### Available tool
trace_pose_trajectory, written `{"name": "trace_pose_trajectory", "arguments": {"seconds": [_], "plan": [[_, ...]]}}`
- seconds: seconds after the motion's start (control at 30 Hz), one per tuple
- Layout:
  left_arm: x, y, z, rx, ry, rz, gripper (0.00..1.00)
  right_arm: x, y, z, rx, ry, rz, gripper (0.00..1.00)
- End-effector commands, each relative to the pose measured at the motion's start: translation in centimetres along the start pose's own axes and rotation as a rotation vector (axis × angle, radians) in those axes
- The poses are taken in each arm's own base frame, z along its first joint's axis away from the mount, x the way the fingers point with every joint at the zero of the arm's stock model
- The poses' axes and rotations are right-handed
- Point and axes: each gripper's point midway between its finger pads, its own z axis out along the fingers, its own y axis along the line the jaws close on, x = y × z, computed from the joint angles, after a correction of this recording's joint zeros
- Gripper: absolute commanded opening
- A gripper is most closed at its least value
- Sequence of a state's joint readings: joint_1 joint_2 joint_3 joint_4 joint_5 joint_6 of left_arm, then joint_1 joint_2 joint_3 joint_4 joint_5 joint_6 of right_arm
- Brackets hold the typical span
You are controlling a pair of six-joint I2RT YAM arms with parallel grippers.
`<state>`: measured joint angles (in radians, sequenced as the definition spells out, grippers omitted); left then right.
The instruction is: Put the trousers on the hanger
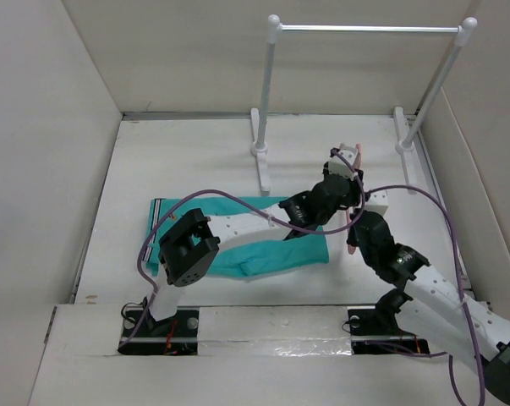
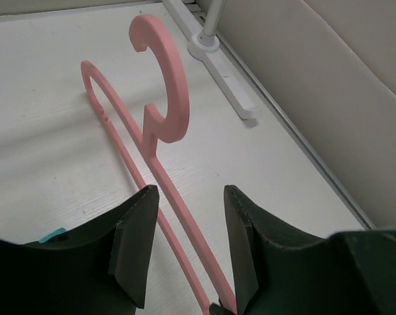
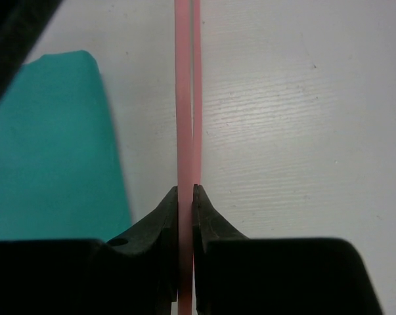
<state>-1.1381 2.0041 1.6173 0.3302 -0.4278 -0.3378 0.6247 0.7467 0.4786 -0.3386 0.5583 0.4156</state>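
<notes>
i see bright, even, diffuse light in all three views. from the top, shadows on the table (image 1: pixel 195 144) are faint, and the tape strip (image 1: pixel 263 347) at the near edge glints. on the left wrist view the hanger (image 2: pixel 159 85) throws a soft shadow leftward. on the right wrist view the right gripper (image 3: pixel 186 197) is nearly black, its detail lost, and the trousers (image 3: pixel 46 151) cast a soft grey shadow along their edge.

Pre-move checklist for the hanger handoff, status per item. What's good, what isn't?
1. Right gripper shut on hanger: ok.
2. Left gripper open, straddling the hanger bar: ok.
3. Hanger apart from trousers: ok.
4. Trousers lying flat: ok, partly hidden in the top view.
5. Hanger lifted off table: ok.
</notes>
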Motion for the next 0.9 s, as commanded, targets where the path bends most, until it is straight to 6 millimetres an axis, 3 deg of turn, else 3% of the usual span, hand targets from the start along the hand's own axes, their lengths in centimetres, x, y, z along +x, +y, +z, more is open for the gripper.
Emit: {"name": "trace_pose_trajectory", "arguments": {"seconds": [0.0, 0.23, 0.4, 0.67, 0.73, 0.8, 0.87], "plan": [[-2.1, 3.5, 0.4, -0.048, -0.083, -0.079, 0.42, -2.7, 3.0, -1.8, -0.173, -0.092, -0.080, 0.00], [-2.6, 3.4, -2.1, 0.010, -0.088, -0.131, 0.43, -3.2, 2.7, -1.7, -0.209, -0.085, -0.074, 0.00], [-3.2, 4.4, -0.9, -0.076, -0.105, -0.086, 0.45, -2.9, 2.3, -2.0, -0.203, -0.067, -0.083, 0.00], [-4.2, 3.7, 0.7, -0.064, -0.124, -0.072, 0.46, -2.7, 2.3, -2.1, -0.204, -0.071, -0.084, 0.00], [-3.5, 4.0, 1.5, -0.095, -0.106, -0.044, 0.46, -2.5, 2.2, -2.2, -0.196, -0.058, -0.086, 0.00], [-5.0, 4.5, 2.1, -0.127, -0.132, -0.033, 0.46, -2.4, 2.4, -2.3, -0.202, -0.062, -0.085, 0.00], [-4.8, 4.6, 2.6, -0.135, -0.133, -0.020, 0.46, -2.4, 2.7, -2.3, -0.210, -0.067, -0.081, 0.00]]}}
